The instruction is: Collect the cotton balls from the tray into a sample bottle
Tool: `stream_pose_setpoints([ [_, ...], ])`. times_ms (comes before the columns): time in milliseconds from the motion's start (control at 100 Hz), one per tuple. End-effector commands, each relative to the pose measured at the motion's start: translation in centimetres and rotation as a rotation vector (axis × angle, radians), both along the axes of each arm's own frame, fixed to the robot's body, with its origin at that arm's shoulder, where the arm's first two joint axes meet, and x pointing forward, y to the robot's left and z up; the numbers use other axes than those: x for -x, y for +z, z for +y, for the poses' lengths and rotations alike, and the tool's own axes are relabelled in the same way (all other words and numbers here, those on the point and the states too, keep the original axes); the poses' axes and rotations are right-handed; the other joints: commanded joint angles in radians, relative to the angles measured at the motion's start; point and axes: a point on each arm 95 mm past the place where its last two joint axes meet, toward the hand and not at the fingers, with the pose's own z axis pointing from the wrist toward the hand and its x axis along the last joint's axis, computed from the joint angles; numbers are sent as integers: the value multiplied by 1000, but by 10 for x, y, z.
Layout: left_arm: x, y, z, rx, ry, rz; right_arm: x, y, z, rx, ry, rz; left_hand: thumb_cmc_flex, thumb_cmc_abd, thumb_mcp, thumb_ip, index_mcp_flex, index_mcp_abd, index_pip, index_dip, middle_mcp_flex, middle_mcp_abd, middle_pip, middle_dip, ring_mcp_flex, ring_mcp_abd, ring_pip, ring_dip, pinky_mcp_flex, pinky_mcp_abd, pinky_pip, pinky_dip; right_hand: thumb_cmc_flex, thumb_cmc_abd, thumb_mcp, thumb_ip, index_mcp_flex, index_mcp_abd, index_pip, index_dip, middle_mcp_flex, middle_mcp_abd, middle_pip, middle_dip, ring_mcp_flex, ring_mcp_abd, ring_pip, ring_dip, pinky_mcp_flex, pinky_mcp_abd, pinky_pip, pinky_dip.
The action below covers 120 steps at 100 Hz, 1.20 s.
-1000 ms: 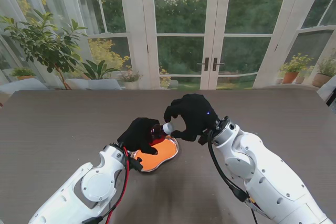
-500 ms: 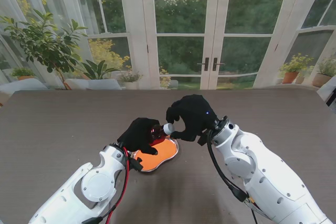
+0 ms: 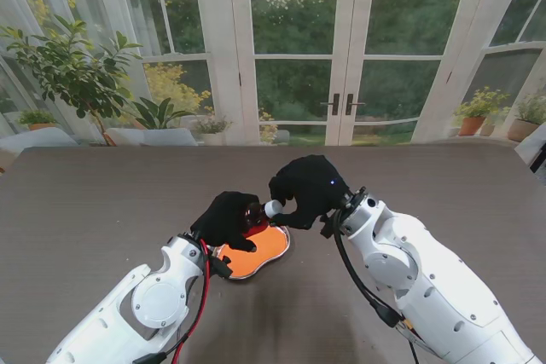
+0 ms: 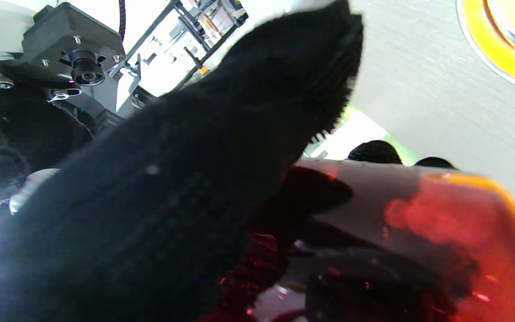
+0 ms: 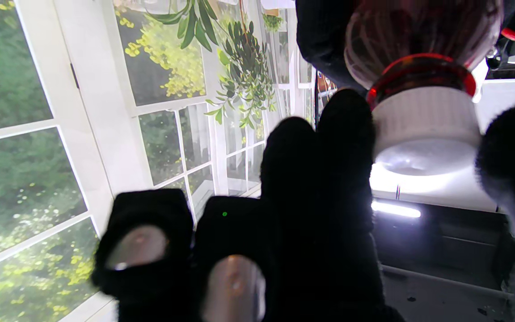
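Note:
My left hand [image 3: 224,221] is shut on a red-tinted sample bottle [image 3: 253,213], holding it tilted just over the orange tray [image 3: 266,250]. The bottle's white ribbed cap [image 3: 272,208] points toward my right hand [image 3: 307,187], whose thumb and fingers are closed on it. In the right wrist view the cap [image 5: 423,120] sits between a black-gloved finger [image 5: 344,147] and the thumb, with the bottle [image 5: 418,31] behind it. The left wrist view shows the bottle [image 4: 418,232] close up under a gloved finger [image 4: 195,179], and the tray's rim [image 4: 499,49]. Cotton can be made out inside the bottle.
The tray lies on a brown table [image 3: 102,202], in its middle and nearer to me. Both white forearms rise from the lower corners of the stand view. Glass doors and potted plants [image 3: 77,74] stand beyond the table's far edge.
My right hand's fingers have curled lower and tighter around the cap, and its wrist has turned slightly. The left hand and bottle have stayed in place.

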Motion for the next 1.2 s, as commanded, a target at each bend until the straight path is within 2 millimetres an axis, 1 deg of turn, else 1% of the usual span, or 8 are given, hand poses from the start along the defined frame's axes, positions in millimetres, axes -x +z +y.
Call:
stream_pose_setpoints([
  [0,1,3,-4,2,-14,2,3,-2,4,20,6,17,93,1100,58,29,90,-75,275,57,75,23,101,42,108,51,442,64,85,26,581,60,-2,47,-11,40,52,31,60,31,102,34,62,10,-1,-57,78,22,38,45,86,-14],
  [220,1,3,-4,3,-15,2,3,-4,5,47,4,50,93,1101,58,29,90,-75,274,57,75,21,100,42,108,51,442,64,85,26,581,60,-23,228,-87,59,60,43,133,25,103,47,146,-7,-2,-35,104,32,50,56,97,-14],
  [550,1,4,-4,3,-16,2,3,-4,6,92,0,78,93,1100,58,29,91,-75,274,57,75,22,101,42,108,51,442,64,85,26,581,60,-65,637,-261,105,64,57,193,18,103,65,205,-15,-5,6,121,35,38,71,104,-10],
  [720,1,4,-3,3,-16,3,4,-3,4,116,-12,78,93,1100,58,29,90,-74,274,56,75,24,100,42,108,51,442,64,85,26,581,60,-130,781,-353,127,57,55,133,-23,101,61,171,-32,-5,20,97,22,6,72,91,-3],
  [830,2,3,-3,2,-15,4,4,0,1,126,-27,73,92,1101,58,29,91,-74,274,56,75,22,100,42,108,51,442,64,85,26,581,60,-169,850,-463,146,35,35,-15,-93,99,49,92,-43,-4,21,41,-3,-39,59,71,7],
  [1010,2,3,-3,1,-15,7,5,6,-6,109,-44,46,93,1101,58,29,90,-74,274,56,74,23,100,43,108,51,442,64,85,26,581,60,-103,713,-495,139,-247,32,-250,-50,-40,25,-108,-11,-1,0,-143,-87,-124,-13,31,13],
  [1100,2,3,-3,0,-16,8,7,8,-7,69,-18,36,93,1101,58,29,89,-74,274,56,75,23,101,43,108,51,442,64,85,26,581,60,-95,420,-230,89,-346,33,-252,5,-152,21,-114,2,0,-9,-223,-120,-155,-35,16,16],
  [1190,3,3,-3,0,-16,7,8,11,-9,53,-7,-8,93,1100,58,29,90,-74,274,57,74,23,100,43,108,51,442,64,85,26,581,60,-100,222,-74,54,-387,13,-212,15,-206,3,-93,-13,1,-43,-267,-134,-158,-60,5,8],
])
